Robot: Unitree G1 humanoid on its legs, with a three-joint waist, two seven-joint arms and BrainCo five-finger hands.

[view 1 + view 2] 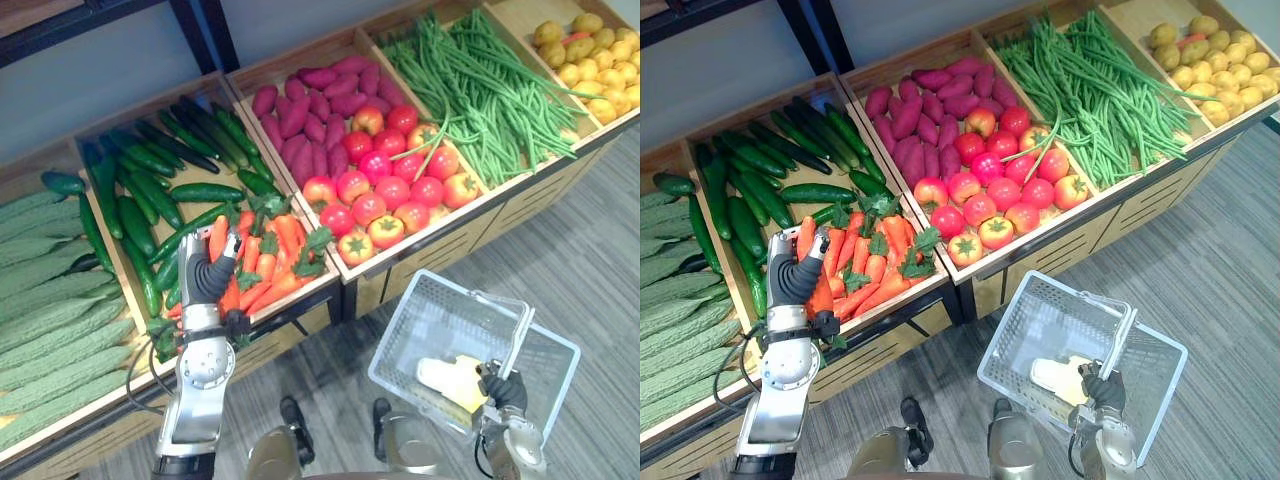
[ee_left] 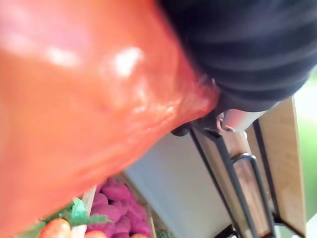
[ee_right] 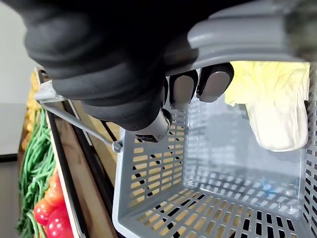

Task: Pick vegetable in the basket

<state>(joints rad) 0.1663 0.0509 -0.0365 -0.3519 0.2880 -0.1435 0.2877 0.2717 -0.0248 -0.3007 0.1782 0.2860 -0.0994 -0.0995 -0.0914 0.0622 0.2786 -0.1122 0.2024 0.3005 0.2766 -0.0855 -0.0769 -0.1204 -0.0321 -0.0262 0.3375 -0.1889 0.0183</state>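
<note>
The left robot hand [image 1: 212, 276] is in the wooden bin of carrots [image 1: 280, 250], between the cucumbers [image 1: 150, 190] and the tomatoes [image 1: 385, 190]. Its fingers are clamped on one carrot [image 1: 806, 241], which stands nearly upright and protrudes above and below the dark cover. In the left wrist view this carrot lies directly against the robot hand.

The right robot hand [image 1: 505, 390] is curled around the grey handle [image 1: 518, 345] of the plastic basket [image 1: 420, 300], which hangs over the carpeted floor [image 1: 590, 270] in front of the bins. A pale napa cabbage [image 3: 275, 109] lies inside the basket.
</note>
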